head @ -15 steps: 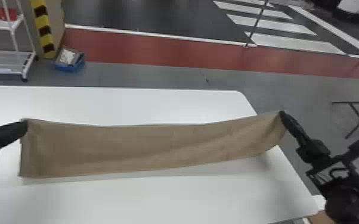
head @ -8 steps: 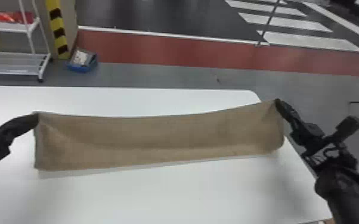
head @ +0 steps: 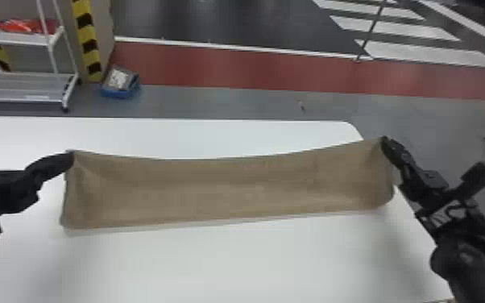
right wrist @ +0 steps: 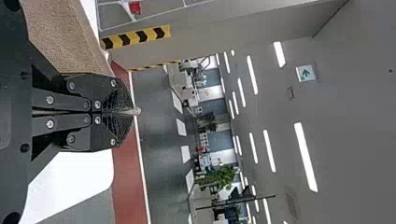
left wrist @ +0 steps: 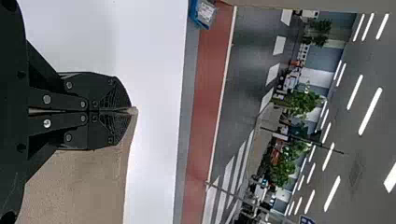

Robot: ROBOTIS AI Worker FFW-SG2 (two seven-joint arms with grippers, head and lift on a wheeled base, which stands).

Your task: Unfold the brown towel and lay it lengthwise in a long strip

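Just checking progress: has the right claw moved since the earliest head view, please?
Yes; in the head view, the right claw has moved nearer the table's far right corner.

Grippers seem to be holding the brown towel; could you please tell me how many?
2: in the head view, the left gripper pinches the towel at its upper left corner, the right gripper at its upper right.

brown towel: cut off, left wrist view | red items: blurred
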